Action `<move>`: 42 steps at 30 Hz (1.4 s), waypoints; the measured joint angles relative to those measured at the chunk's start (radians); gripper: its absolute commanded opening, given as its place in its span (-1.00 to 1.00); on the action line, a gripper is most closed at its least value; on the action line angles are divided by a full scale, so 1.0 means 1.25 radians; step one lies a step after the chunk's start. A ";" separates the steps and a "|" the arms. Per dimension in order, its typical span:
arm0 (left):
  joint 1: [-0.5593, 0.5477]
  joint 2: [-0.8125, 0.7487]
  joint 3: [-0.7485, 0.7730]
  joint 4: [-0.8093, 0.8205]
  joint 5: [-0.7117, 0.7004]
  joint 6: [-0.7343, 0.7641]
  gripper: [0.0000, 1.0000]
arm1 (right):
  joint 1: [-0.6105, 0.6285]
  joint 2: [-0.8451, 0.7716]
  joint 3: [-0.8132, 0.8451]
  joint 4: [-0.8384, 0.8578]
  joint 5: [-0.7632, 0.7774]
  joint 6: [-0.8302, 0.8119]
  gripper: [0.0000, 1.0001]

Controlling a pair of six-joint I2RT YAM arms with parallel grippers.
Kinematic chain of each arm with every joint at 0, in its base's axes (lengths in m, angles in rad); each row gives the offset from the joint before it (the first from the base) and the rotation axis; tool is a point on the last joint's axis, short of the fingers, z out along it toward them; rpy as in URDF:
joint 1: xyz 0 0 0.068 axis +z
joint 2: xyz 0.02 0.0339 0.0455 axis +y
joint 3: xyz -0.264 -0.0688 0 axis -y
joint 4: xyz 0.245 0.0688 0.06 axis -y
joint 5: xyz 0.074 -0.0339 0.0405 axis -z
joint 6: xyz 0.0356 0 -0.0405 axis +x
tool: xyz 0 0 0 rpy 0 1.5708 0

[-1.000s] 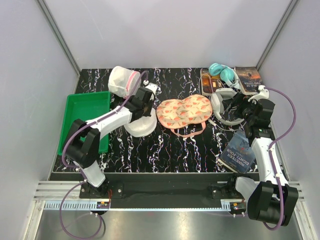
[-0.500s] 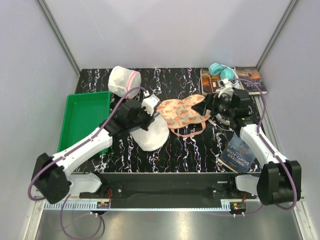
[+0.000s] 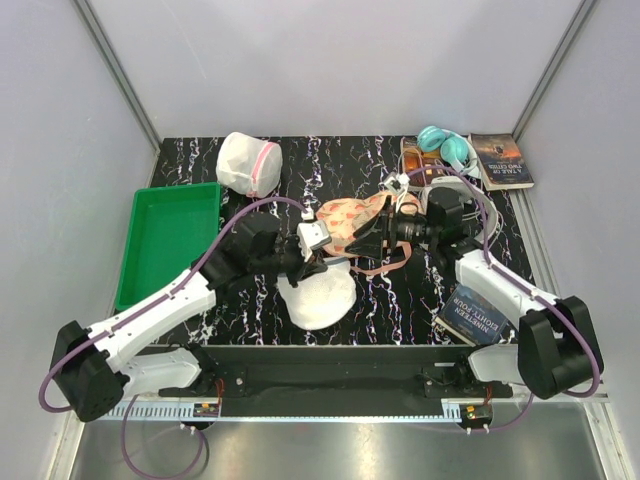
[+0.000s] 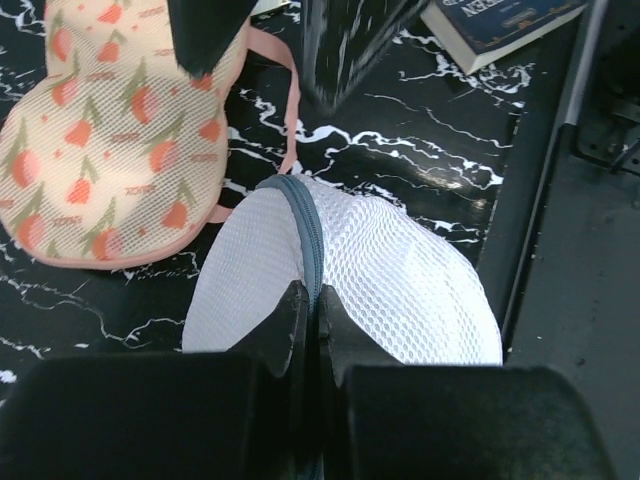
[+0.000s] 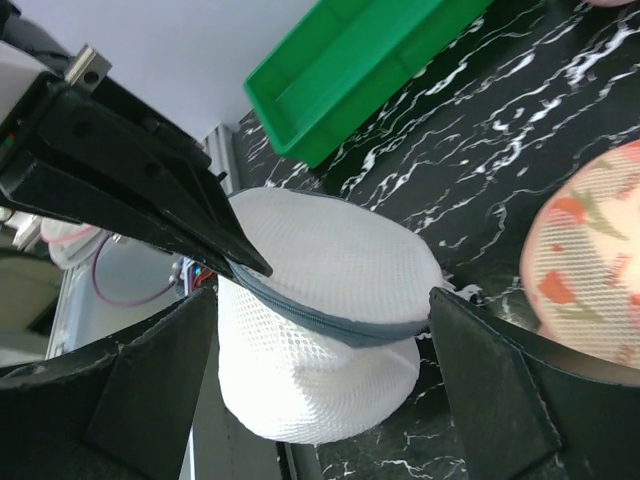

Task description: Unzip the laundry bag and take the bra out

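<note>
The laundry bag is a round white mesh pouch with a grey zip band; it hangs above the black marbled table near the front middle. My left gripper is shut on the zip band at the bag's rim. My right gripper is open and points left at the bag. In the right wrist view its fingers stand on either side of the bag, not touching it. The bra is hidden.
A pink-orange floral two-cup item lies under the right arm. A pink-trimmed mesh pouch sits at the back left, a green tray at the left. Headphones and books are at the right.
My left arm has lifted the bag toward the front middle. My right arm has swung left over the floral item, bringing its open jaws up to the bag.
</note>
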 measured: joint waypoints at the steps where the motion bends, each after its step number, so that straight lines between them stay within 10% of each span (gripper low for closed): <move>1: -0.001 -0.001 0.000 0.000 0.006 0.000 -1.00 | 0.009 0.003 -0.004 0.008 -0.005 0.002 0.87; 6: -0.009 -0.004 0.000 0.000 0.034 0.000 -0.89 | 0.043 0.031 -0.018 0.028 -0.013 0.004 0.86; 13: -0.032 -0.004 0.000 -0.001 0.057 -0.021 0.60 | 0.055 0.036 -0.042 -0.005 0.017 -0.013 0.89; 17: -0.039 -0.024 -0.017 -0.002 0.046 -0.059 0.91 | 0.055 0.036 -0.043 -0.037 0.071 -0.015 0.88; 28: 0.060 -0.143 -0.097 -0.010 -0.198 -0.404 0.85 | 0.061 0.098 -0.034 -0.170 0.183 -0.049 0.85; 38: 0.084 -0.107 -0.237 -0.004 -0.197 -0.634 0.79 | 0.125 0.098 -0.092 -0.174 0.207 -0.034 0.79; 42: 0.088 -0.073 -0.269 0.066 -0.150 -0.689 0.47 | 0.149 0.092 -0.121 -0.174 0.218 -0.021 0.80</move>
